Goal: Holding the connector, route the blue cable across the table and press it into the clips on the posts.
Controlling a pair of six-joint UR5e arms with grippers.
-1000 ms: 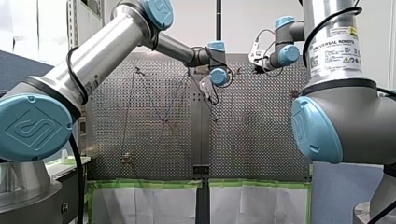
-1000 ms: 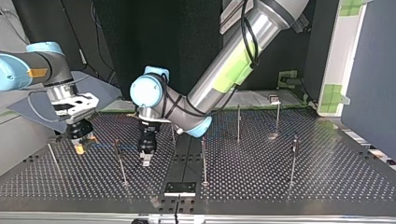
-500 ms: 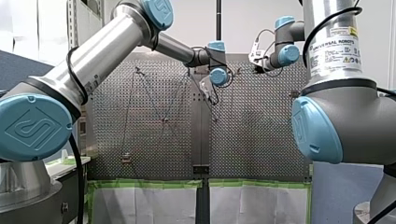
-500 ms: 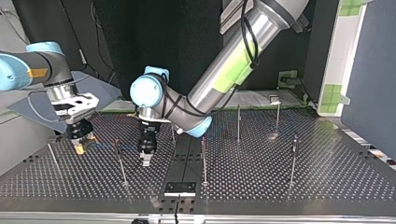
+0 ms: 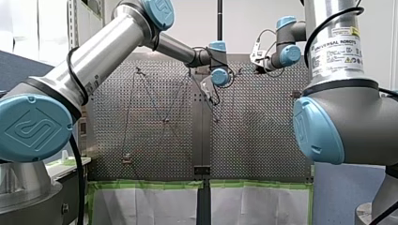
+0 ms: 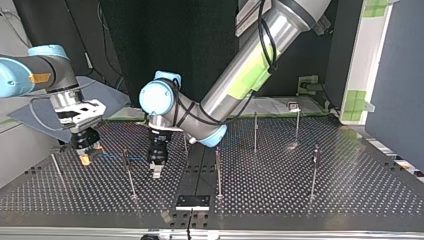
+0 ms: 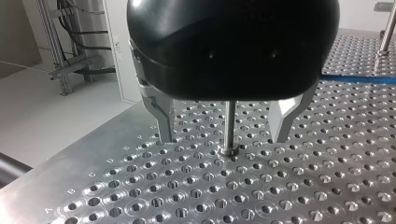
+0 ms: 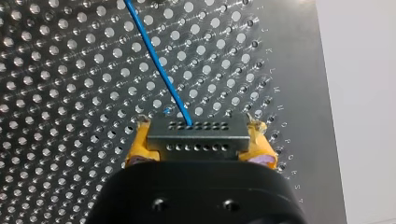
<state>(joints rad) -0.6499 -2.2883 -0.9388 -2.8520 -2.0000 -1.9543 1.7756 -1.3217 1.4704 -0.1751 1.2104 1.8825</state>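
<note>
Yellow pads (image 8: 140, 145) of my right gripper (image 8: 198, 139) were pressed against the two ends of a grey connector (image 8: 196, 131), pinching it over the perforated table (image 8: 60, 93). The blue cable (image 8: 159, 65) left the connector's face with the rows of small holes and ran straight ahead of the gripper across the table.

In the top view, my right gripper (image 6: 86, 150) hung low at the view's left. The cable (image 6: 112, 156) stretched from it toward the upper part of a thin post (image 6: 128, 172). Whether the cable sat in that post's clip could not be told. My left gripper (image 6: 156, 169) pointed down at the table just past that post, nearer the view's middle.

In the left wrist view, the metal fingers (image 7: 161, 114) of my left gripper (image 7: 223, 135) were spread wide. One stood on each side of a slim steel post (image 7: 229, 123) fixed in the table (image 7: 140, 196), and neither touched it. A stretch of the blue cable (image 7: 355, 79) showed beyond the gripper, near the foot of another post (image 7: 386, 37).
</note>
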